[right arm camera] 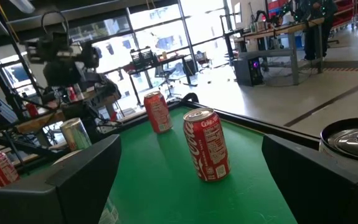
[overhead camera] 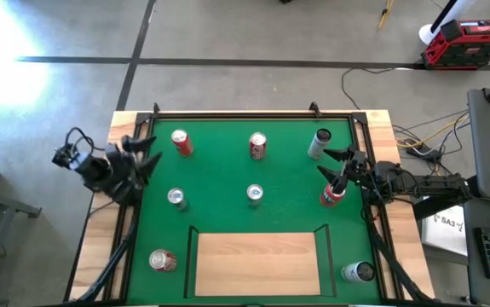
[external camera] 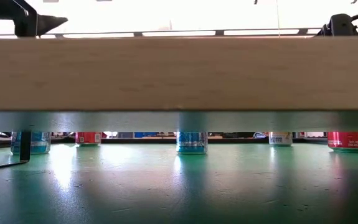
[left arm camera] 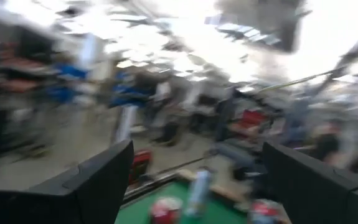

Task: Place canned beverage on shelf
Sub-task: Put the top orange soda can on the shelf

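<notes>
Green mat [overhead camera: 227,217] – eight cans [overhead camera: 257,146] scattered, pale wood shelf [overhead camera: 256,263] near front

green mat [overhead camera: 227,213], pale wood shelf [overhead camera: 257,264], red cans [overhead camera: 257,146]

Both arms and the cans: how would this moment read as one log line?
left gripper: open, mat's left edge | right gripper: open, over red can at right | shelf: bare | no can held

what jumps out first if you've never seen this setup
The green mat dotted with scattered cans, red ones along the far side and more at the near corners. The bare pale wood shelf sits at the near edge with nothing on it. The right gripper, open, hovers by a red can at the right side.
</notes>
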Controlling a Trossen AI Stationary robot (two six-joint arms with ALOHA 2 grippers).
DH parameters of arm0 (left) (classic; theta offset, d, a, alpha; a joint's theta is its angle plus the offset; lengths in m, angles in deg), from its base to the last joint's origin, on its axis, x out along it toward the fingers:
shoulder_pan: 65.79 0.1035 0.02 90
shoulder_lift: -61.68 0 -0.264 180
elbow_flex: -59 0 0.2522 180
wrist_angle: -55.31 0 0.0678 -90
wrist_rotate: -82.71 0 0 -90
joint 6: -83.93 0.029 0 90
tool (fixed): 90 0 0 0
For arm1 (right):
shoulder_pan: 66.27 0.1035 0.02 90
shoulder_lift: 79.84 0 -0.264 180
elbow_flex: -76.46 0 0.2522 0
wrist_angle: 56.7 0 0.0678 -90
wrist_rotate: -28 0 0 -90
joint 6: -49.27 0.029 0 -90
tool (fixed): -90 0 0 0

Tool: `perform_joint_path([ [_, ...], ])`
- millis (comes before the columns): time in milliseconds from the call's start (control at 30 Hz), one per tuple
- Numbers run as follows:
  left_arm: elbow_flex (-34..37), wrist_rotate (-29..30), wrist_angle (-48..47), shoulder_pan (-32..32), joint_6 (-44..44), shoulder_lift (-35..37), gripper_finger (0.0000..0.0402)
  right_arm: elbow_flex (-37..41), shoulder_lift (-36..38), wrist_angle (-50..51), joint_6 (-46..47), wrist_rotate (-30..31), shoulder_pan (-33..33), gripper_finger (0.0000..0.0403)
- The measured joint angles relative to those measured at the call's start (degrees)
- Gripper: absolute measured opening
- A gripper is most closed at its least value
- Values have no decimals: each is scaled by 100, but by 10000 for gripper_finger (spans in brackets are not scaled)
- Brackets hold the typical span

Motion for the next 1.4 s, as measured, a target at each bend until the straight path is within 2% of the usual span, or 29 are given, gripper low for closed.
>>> perform_joint_path([
  [100, -436, 498, -417, -1, -258, -345, 340, 0, -2, -1, 0, 0, -1, 381],
  [267, -1041, 522, -635, 1, -625, -1294, 340, -1, -1, 0, 0, 0, 0, 381],
  [567, -2342, 524, -798, 273, -712, -3556, 340, 0, -2, 0, 0, 0, -1, 381],
  [700, -3057, 522, -1402, 615, -770, -4414, 340, 1, -1, 0, 0, 0, 1, 381],
  [867, -3991, 446, -2922, 1061, -1686, -5212, 340, 0, -1, -1, 0, 0, 1, 381],
  [1067, -4749, -124, -4730, 1955, -3511, -5832, 340, 1, 1, 0, 0, 0, -1, 381],
  [1133, -4927, -508, -5166, 2427, -4065, -5949, 340, 1, -2, 0, 0, 0, 0, 381],
  [1400, -5351, -3120, -6561, 4618, -5842, -6459, 340, 1, 1, 0, 0, 0, -1, 381],
])
